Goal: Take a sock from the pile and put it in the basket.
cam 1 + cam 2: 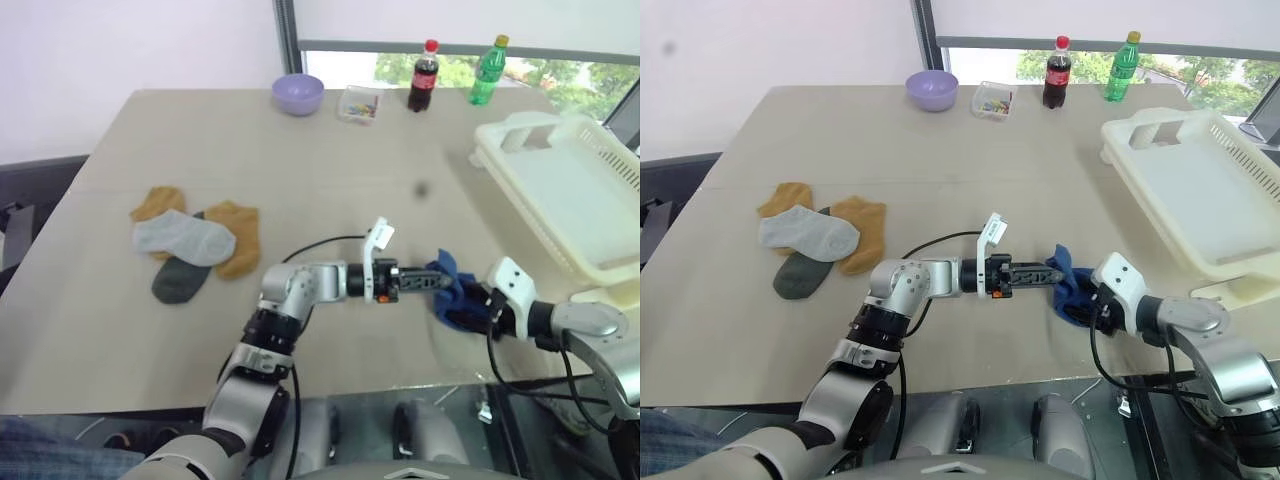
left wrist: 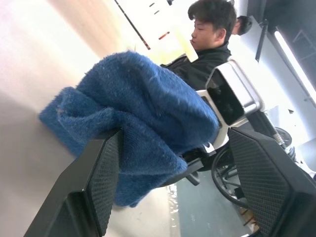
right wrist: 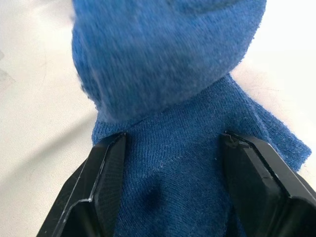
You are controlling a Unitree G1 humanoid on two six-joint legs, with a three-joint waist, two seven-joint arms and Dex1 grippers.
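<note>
The royal-blue sock point(image 1: 450, 292) is lying bunched between the two hands at the near edge of the bench point(image 1: 330, 180), well apart from the pile point(image 1: 195, 245) of mustard-orange, light grey and dark socks on the robot's left, and short of the cream-white basket point(image 1: 575, 195) on its right. In the right wrist view the fabric is sitting between the right hand's point(image 1: 1092, 303) dark fingers point(image 3: 101, 173), which are open around the sock. The left hand point(image 1: 428, 283) is lying level, pointing rightward at the sock, its fingers point(image 2: 98, 177) spread, with fabric draped against one and the other standing clear. This is looking like a handover, so the right hand should be gripping a thick fold firmly before the left is drawn straight back, without dragging the cloth along. The right arm, reaching in low and angled toward the sock, would then be lifting it over the basket's rim before letting go.
</note>
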